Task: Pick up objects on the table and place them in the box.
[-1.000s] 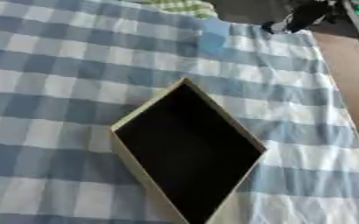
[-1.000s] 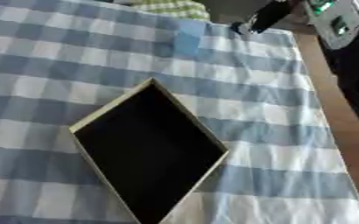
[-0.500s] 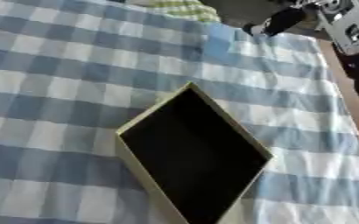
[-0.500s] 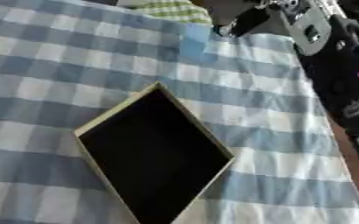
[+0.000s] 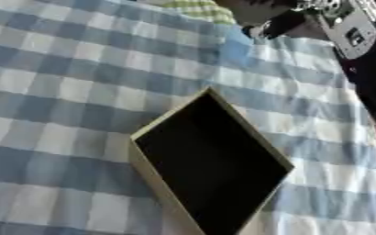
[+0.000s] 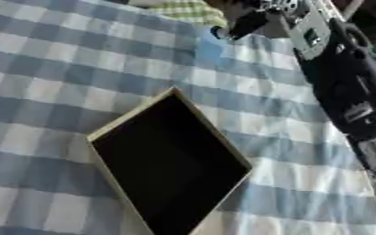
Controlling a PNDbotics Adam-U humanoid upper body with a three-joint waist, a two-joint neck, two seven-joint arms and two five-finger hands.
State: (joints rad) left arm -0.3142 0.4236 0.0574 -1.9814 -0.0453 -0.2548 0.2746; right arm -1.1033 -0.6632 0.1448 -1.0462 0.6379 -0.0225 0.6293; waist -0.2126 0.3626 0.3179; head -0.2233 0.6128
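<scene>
Box point(image 5: 211, 165) mid-cloth, right hand point(image 6: 243, 23) at far edge

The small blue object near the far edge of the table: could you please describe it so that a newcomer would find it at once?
Start from the open box with the dark inside, lying on the blue-and-white checked cloth. Look beyond its far corner, toward the right robot hand reaching in from the upper right. Just beside its fingertips lies the small blue object, plain light blue, unlike the green-checked cloth behind it.

Open dark-lined box point(image 5: 211, 160), cornerwise; blue object point(image 5: 235, 46) beyond.
</scene>
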